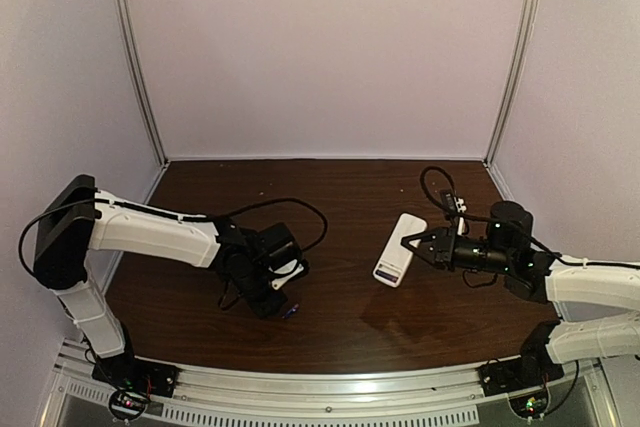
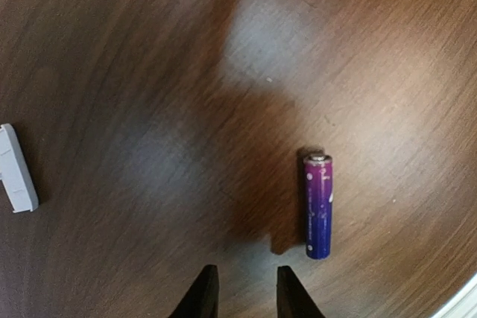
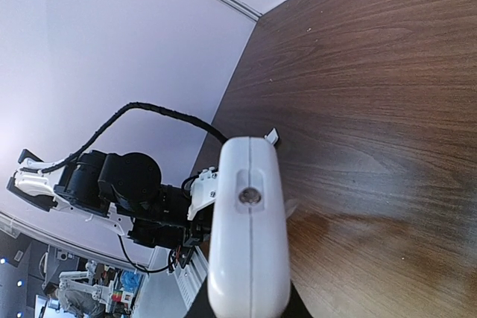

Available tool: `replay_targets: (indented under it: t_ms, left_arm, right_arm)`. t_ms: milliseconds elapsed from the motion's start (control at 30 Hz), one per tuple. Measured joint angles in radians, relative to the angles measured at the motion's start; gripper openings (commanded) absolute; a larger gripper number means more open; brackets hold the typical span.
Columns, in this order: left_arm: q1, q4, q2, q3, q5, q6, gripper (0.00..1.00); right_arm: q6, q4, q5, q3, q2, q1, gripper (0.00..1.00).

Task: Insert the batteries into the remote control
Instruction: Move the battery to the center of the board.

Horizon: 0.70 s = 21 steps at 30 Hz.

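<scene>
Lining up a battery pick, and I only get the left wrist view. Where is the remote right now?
Observer: The remote control is gripped at one end by the right hand, right of the table's centre in the top view.
Operator: Any second battery outside my frame?
Observer: No. Neither the top nor the right wrist view shows another one. The battery lying beside your open left hand is the only one visible.
</scene>
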Motion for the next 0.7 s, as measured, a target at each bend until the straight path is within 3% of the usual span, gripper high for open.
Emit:
replay_targets:
  t_ms: [700]
  left_arm:
    - [-0.013,0.047,0.052,0.013,0.106,0.035,0.29]
  right_arm:
    - [0.017,-0.003,-0.016,-0.008,-0.021,-0.029,0.00]
